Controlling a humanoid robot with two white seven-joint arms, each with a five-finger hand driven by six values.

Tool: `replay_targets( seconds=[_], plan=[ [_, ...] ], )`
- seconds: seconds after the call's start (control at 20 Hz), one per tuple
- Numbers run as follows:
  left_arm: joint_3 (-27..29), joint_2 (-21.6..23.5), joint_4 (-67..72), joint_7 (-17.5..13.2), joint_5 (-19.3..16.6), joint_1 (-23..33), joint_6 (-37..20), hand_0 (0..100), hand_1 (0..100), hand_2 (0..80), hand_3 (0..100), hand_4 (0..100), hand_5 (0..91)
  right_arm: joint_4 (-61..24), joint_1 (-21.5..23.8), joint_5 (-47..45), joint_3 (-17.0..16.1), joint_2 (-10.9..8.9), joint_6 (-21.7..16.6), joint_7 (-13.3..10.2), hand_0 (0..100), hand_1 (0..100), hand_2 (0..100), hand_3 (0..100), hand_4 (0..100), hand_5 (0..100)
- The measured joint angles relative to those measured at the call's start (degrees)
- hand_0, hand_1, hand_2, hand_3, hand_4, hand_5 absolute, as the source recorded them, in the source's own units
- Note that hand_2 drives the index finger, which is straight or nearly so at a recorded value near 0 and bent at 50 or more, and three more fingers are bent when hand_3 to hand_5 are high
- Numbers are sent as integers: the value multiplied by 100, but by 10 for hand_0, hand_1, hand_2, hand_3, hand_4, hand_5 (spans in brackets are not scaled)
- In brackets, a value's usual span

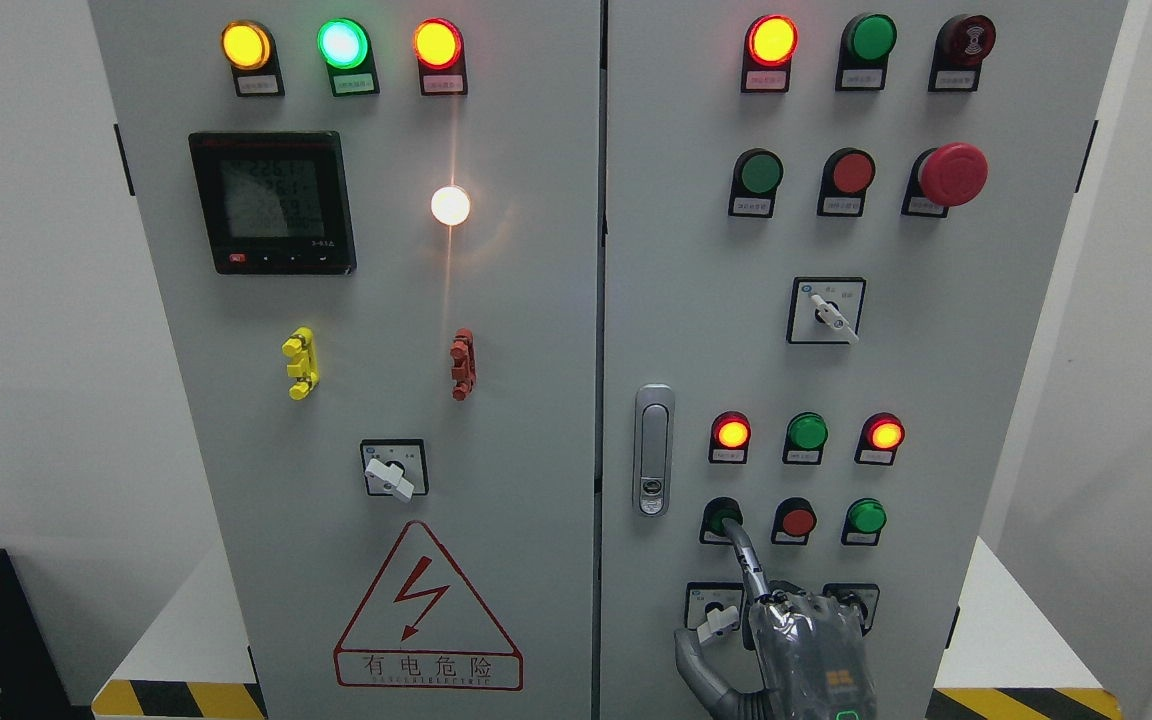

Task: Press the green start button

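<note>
Head view: the green start button [721, 517], round and glossy in a black collar, sits leftmost in the lower button row on the cabinet's right door [996, 400]. The right hand [786, 640], silver-grey and jointed, rises from the bottom edge, index finger extended with its tip on that button, the other fingers clenched and grasping nothing. That row holds three round buttons: green, a red button [796, 520], another green button [866, 516]. Above are three small lamps, only the outer two glowing. A metal door handle [653, 450] stands just left.
</note>
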Motion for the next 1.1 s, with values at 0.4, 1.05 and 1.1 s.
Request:
replay_targets(
  seconds=[0.4, 1.05, 1.1],
  plan=[
    [0, 0, 0, 0, 0, 0, 0, 120, 556, 0, 0, 0, 0, 61, -28, -4, 4, 1, 22, -1, 387, 340, 0, 897, 859, 1000],
    [0, 0, 0, 0, 0, 0, 0, 120, 556, 0, 0, 0, 0, -123, 47, -339, 11, 18, -204, 88, 563, 409, 8, 887, 822, 927],
    [0, 0, 0, 0, 0, 0, 0, 120, 556, 0, 0, 0, 0, -157, 73, -365, 12, 20, -217, 88, 576, 412, 9, 886, 817, 922]
  ],
)
